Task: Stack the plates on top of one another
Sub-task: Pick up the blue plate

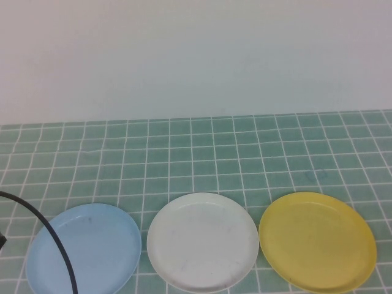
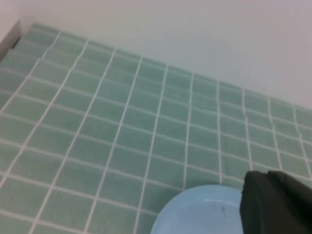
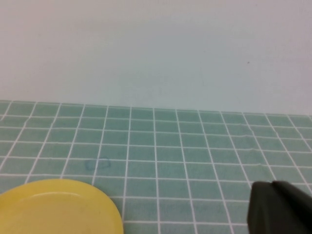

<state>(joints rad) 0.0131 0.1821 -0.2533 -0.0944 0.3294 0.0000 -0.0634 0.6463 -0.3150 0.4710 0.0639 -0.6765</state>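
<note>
Three plates lie side by side along the table's front edge, the white and yellow ones touching. The light blue plate [image 1: 86, 250] is on the left, the white plate [image 1: 202, 241] in the middle, the yellow plate [image 1: 317, 240] on the right. Neither gripper shows in the high view. In the left wrist view my left gripper [image 2: 267, 173] is shut and empty, hanging near the blue plate's [image 2: 195, 214] rim. My right gripper [image 3: 271, 184] is shut and empty too, off to one side of the yellow plate [image 3: 58, 207], above bare tiles.
The table is covered with green tiles [image 1: 202, 153] with white grout and ends at a plain white wall [image 1: 196, 55] at the back. A black cable [image 1: 55, 245] arcs over the blue plate's left part in the high view.
</note>
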